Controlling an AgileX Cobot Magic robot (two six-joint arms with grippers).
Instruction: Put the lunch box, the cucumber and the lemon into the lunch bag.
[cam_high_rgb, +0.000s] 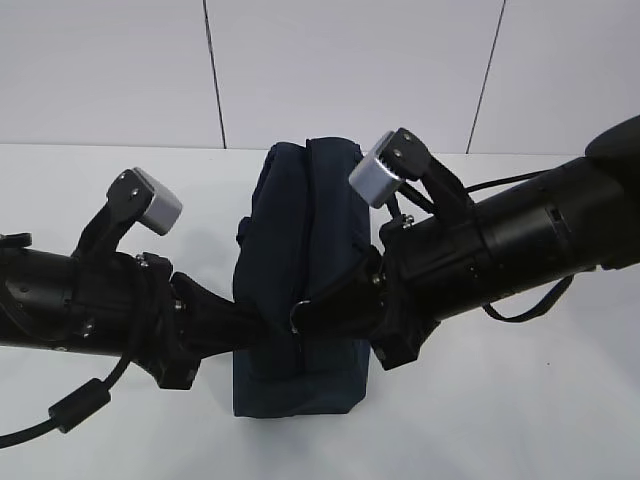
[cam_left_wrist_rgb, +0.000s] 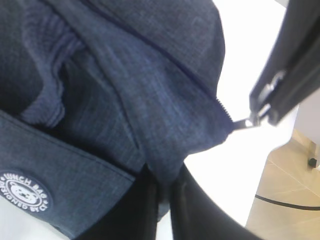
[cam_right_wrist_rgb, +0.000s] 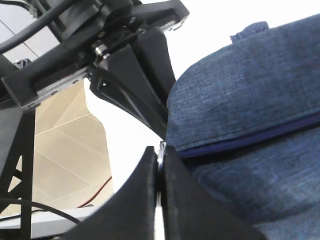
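Navy lunch bag is stood on the white table, centre of the exterior view, narrow end toward the camera, zipper line run along its top and appearing done up. Both arms are brought in at the near end of the bag, one from each side.

Left gripper is seen at the bottom of the left wrist view, fingers pressed nearly together with a fold of the bag's fabric pinched between them, just below the zipper end. A round white logo patch is shown on the bag's side band in that view. In the exterior view this gripper is placed against the bag's left near corner.

Right gripper is closed too, fingers almost touching, with a thin silver piece clamped in the gap; this is read as the zipper pull, which in the left wrist view is seen sticking out from the zipper end into the right gripper's tips. In the exterior view the right gripper is placed at the bag's near top edge, close beside the left one.

Lunch box, cucumber and lemon are not seen in any view; whether they are inside the bag cannot be told.
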